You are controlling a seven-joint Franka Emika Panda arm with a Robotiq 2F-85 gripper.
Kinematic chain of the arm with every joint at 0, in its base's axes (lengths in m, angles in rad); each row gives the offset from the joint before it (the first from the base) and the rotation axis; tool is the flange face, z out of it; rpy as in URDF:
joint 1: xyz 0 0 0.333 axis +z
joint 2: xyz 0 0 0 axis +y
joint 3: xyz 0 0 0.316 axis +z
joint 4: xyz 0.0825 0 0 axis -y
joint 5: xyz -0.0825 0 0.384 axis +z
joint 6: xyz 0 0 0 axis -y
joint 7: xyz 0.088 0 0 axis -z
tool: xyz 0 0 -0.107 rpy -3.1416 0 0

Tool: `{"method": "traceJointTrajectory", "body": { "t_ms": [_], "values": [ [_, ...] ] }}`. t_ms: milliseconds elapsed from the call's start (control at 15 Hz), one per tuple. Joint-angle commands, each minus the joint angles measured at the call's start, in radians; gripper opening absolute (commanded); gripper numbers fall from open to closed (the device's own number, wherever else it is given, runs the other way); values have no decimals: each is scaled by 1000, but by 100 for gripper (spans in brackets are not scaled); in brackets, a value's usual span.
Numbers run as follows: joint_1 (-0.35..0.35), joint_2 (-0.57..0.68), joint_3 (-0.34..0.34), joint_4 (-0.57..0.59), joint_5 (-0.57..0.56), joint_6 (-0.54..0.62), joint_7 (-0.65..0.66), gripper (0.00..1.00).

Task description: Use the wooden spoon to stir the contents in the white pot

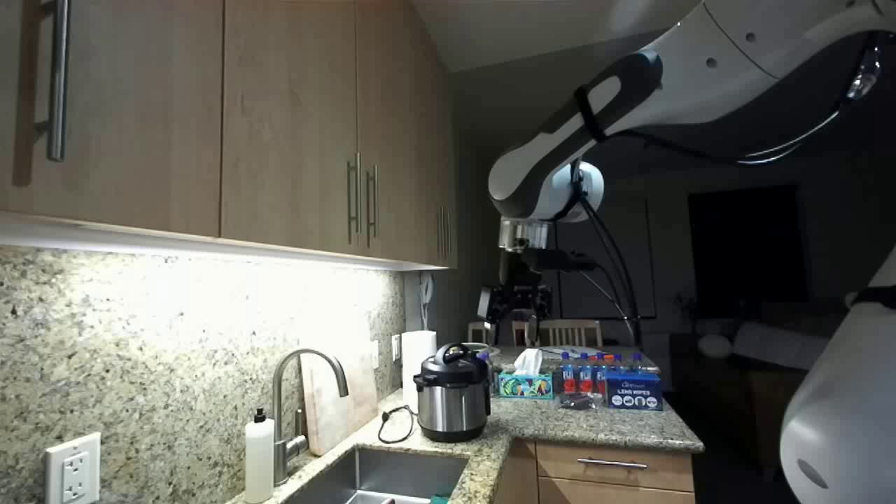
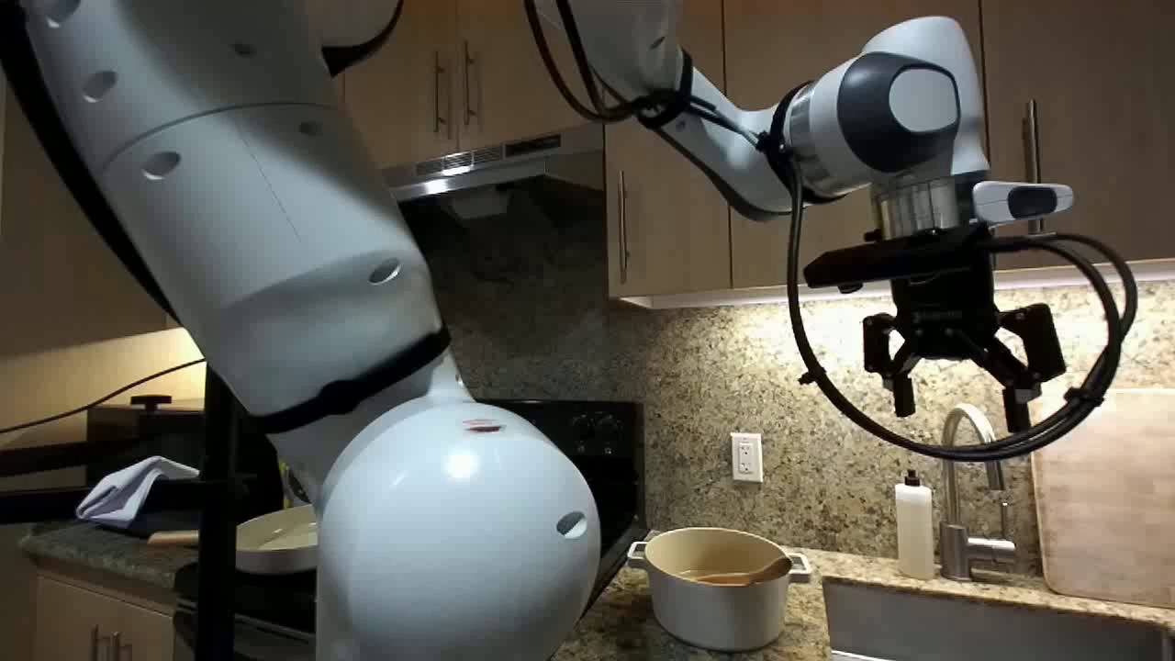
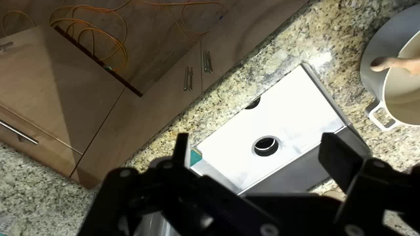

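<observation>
At far left in an exterior view, a pale cloth is draping over a dark surface, and a cream pan with a wooden handle is sitting partly hidden behind my white arm, which is filling much of the foreground. Right of the arm, the black control panel of a stove is showing. On the speckled counter between that stove and the steel sink, the white pot is standing upright, holding brownish contents; the wooden spoon is leaning inside, its end crossing the rim at right. An outlet is facing out from the wall behind. Next, a pump bottle is standing just beside a curved faucet at the sink's back edge. Above them, I am holding my gripper in the air, pointing down and unclenched, its fingers spread wide; the wrist view is showing the sink below and the pot at the right edge, well apart from my fingertips. Farther right, a pale board is leaning upright. In an exterior view, a paper towel roll, a steel-and-black pressure cooker with a cord beside it, a tissue box, blue-capped bottles and a blue box of lens wipes are lining the counter.
</observation>
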Motion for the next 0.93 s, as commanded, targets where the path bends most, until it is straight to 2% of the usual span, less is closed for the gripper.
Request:
{"method": "traceJointTrajectory", "body": {
  "t_ms": [0, 400, 867],
  "values": [
    [-7, 1, 6, 2, 4, -3, -3, 100],
    [-6, 5, 9, 8, 0, -4, -7, 100],
    [126, 67, 13, 82, 63, -97, -206, 100]
  ]
}}
